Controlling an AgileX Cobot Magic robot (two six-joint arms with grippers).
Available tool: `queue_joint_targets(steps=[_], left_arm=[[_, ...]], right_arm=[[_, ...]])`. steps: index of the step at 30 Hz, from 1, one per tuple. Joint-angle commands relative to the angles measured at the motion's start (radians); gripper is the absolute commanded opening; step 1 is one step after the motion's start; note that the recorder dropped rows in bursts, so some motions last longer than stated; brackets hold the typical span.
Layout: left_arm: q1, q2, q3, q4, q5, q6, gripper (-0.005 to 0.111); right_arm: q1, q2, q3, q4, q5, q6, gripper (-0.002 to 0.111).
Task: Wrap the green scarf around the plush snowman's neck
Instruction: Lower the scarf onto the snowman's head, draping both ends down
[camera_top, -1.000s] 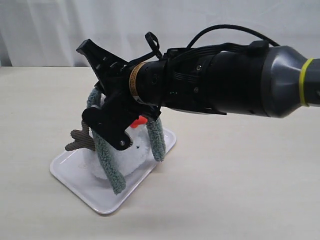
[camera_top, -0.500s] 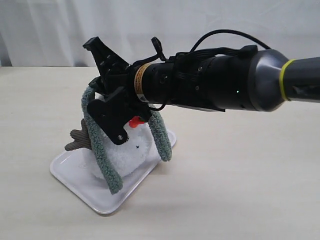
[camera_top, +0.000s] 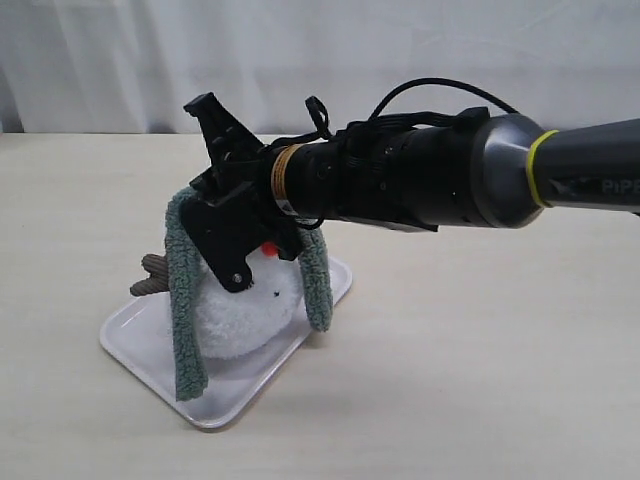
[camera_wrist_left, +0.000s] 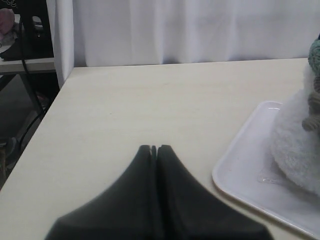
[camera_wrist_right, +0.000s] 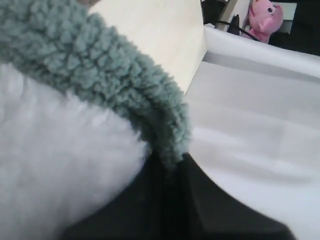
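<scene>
On table (camera_top: 450, 380), pale with faint grain: glossy white tray (camera_top: 150, 362), rectangular, rounded corners, shallow rim. In tray: snowman (camera_top: 245, 312), upright, fluffy white, round lower ball in plain view. Orange nose (camera_top: 268, 247) just below the black arm hardware. Brown ribbed twig arm (camera_top: 152, 276) juts out to one side.

Over snowman's upper part: scarf (camera_top: 184, 300), sage-green, nubbly pile, narrow strip bent into an arch. One end hangs down to the tray floor, the other beside the body near the tray rim. Neck hidden behind the hardware; exact seat of scarf cannot be told.

Pinch by right gripper (camera_wrist_right: 172, 167): dark jaws clamped on a fold of scarf, white plush just beside.

At left gripper (camera_wrist_left: 154, 148): black tapered jaws pressed together, nothing between, over bare table near a tray corner.
</scene>
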Motion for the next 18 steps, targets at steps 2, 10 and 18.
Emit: queue_joint_targets(steps=[2, 10, 18], left_arm=[[-0.003, -0.002, 0.003, 0.002, -0.014, 0.001, 0.0], [-0.003, -0.002, 0.003, 0.002, -0.014, 0.001, 0.0], [-0.003, -0.002, 0.003, 0.002, -0.014, 0.001, 0.0]], right_arm=[[-0.005, 0.003, -0.007, 0.037, -0.003, 0.034, 0.016], [-0.005, -0.002, -0.007, 0.071, -0.003, 0.045, 0.066], [-0.005, -0.064, -0.007, 0.494, 0.001, 0.05, 0.068]])
